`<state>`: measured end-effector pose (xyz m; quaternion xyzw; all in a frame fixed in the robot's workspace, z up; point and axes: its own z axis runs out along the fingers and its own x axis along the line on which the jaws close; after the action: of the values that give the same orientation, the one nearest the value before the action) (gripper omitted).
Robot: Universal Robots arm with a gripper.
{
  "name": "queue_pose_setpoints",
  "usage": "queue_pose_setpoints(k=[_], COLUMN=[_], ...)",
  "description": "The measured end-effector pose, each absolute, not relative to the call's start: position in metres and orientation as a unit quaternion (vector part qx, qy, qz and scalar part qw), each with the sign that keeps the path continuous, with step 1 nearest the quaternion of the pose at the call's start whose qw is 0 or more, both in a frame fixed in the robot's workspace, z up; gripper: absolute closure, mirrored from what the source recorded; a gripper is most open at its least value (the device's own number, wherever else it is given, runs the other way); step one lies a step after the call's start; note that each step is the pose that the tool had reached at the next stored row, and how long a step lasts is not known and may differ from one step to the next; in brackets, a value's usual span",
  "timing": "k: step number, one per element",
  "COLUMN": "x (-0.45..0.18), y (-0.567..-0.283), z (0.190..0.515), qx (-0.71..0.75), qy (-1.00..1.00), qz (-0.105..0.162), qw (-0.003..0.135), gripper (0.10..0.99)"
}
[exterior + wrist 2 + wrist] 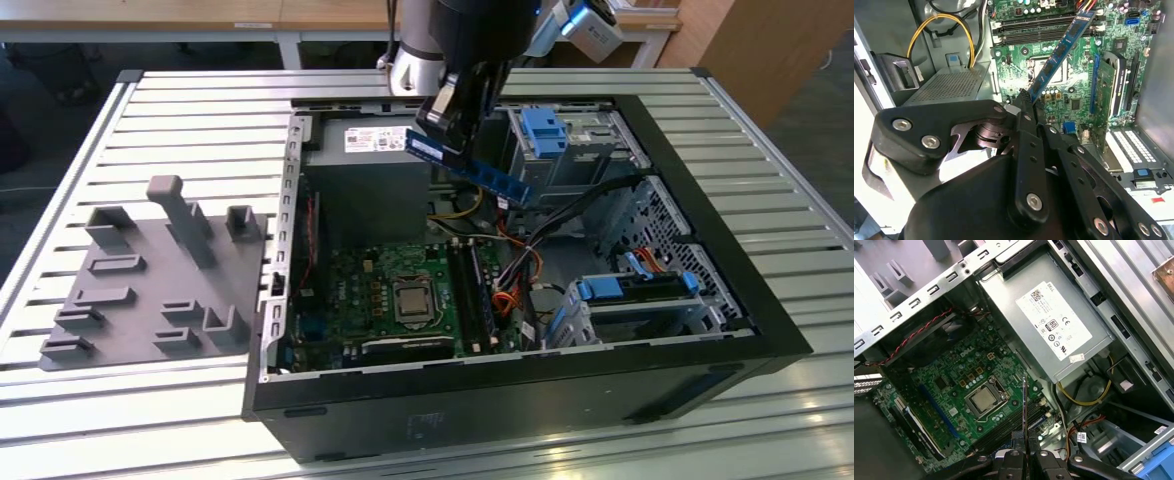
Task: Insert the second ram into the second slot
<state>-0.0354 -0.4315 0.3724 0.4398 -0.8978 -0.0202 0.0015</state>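
the hand (pixel 1024 106) is closed tight on the ram (pixel 1061 50), held tilted over the open case (pixel 750 300); it sits well clear of the slots (pixel 1029 32), so insertion is not yet done.

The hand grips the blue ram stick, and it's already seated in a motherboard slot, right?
Not seated. The hand grips the blue ram stick, but the exterior view shows it held tilted in the air above the motherboard.
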Motion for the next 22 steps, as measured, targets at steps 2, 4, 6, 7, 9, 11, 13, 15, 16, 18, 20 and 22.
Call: queue_pose_setpoints(k=[2, 4, 6, 7, 9, 11, 13, 15, 16, 18, 20, 22], x=[-0.0354, -0.0354, -0.0354, -0.0354, -0.0354, -0.0354, -0.0354, -0.0354, -0.0354, -0.0354, -0.0354, -0.0354], y=[-0.4315, -0.4315, -0.4315, -0.4315, -0.4315, -0.4315, -0.4315, -0.4315, -0.4315, -0.4315, -0.4315, -0.4315], z=[0.3724, 0.3724, 0.3724, 0.3724, 0.3724, 0.3724, 0.3724, 0.3724, 0.3724, 0.3724, 0.3724, 0.3724], qx=[0.437, 0.433, 0.429, 0.426, 0.421, 0.415, 0.410, 0.405, 0.402, 0.398, 0.393, 0.389], qy=[-0.899, -0.901, -0.903, -0.904, -0.907, -0.910, -0.912, -0.914, -0.915, -0.917, -0.919, -0.921], qz=[-0.020, -0.020, -0.020, -0.020, -0.020, -0.020, -0.020, -0.020, -0.020, -0.020, -0.020, -0.020], qw=[0.001, 0.001, 0.001, 0.001, 0.001, 0.001, 0.001, 0.001, 0.001, 0.001, 0.000, 0.000], gripper=[0.949, 0.949, 0.949, 0.949, 0.949, 0.949, 0.949, 0.949, 0.949, 0.949, 0.949, 0.949])
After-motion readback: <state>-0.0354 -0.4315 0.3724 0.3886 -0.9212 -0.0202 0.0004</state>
